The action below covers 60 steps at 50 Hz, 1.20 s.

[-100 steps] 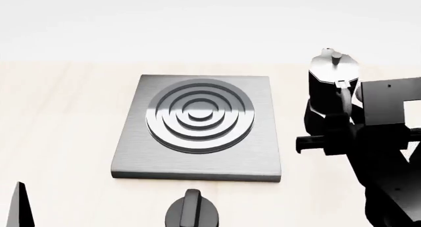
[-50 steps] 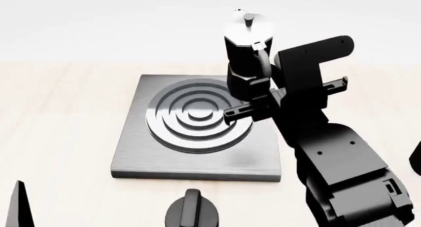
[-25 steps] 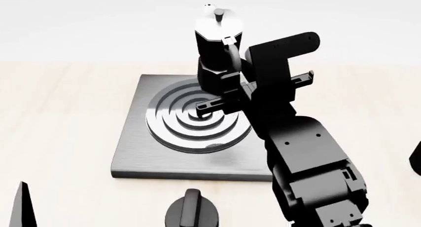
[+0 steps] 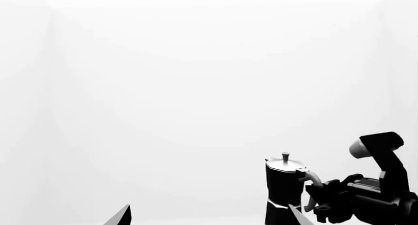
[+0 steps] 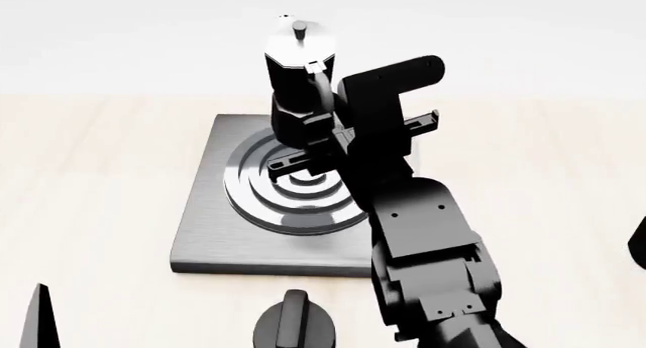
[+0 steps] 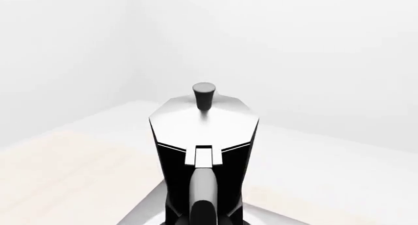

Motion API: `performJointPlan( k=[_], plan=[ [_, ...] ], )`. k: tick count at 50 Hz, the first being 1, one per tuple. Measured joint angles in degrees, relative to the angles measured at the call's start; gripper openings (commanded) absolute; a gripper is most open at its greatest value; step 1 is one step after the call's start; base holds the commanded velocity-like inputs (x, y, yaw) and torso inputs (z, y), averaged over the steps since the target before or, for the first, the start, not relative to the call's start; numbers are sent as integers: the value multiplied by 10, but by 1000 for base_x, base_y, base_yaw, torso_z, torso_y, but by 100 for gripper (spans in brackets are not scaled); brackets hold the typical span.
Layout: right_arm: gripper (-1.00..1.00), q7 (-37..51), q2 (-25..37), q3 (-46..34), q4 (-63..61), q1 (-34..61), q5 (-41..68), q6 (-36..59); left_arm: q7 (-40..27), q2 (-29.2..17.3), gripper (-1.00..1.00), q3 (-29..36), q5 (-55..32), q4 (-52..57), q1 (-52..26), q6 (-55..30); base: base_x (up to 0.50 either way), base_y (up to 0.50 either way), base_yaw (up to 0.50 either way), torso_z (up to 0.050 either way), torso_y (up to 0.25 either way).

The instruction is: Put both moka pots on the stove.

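moka pot (image 5: 296, 83) now farther over stove (image 5: 207, 212)

**Pot above the burner rings, stove at mid-counter**

Flat square brushed-grey metal stove (image 5: 202, 234) lying on the pale wooden counter (image 5: 91, 181), near its middle. Glossy black faceted moka pot with silver lid (image 5: 296, 83) upright over the stove's far part, handle toward the right tool (image 5: 321, 147), just behind it. Squat round black knob (image 5: 295, 327) on the counter, nearer than the stove's front edge.
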Motion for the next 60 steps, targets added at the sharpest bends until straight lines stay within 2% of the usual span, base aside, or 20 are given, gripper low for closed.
performJointPlan(
  k=[24,34,47,60],
  plan=[
    [-100,12,-19,-211,36,15,183,-59,-4,-6,100,-1,-1,-2,2,5,0,0,0,0,1],
    [-100,16,-20,-278,38,16,247,-75,-6,-7,100,0,1,-3,1,4,0,0,0,0,-133],
    [-100,19,-21,-339,40,16,304,-92,-8,-8,100,2,0,-6,0,6,-1,0,0,0,-139],
    [-100,22,-20,-350,35,21,332,-106,-10,-9,100,2,-1,-7,1,11,0,0,0,0,-43]
  ],
)
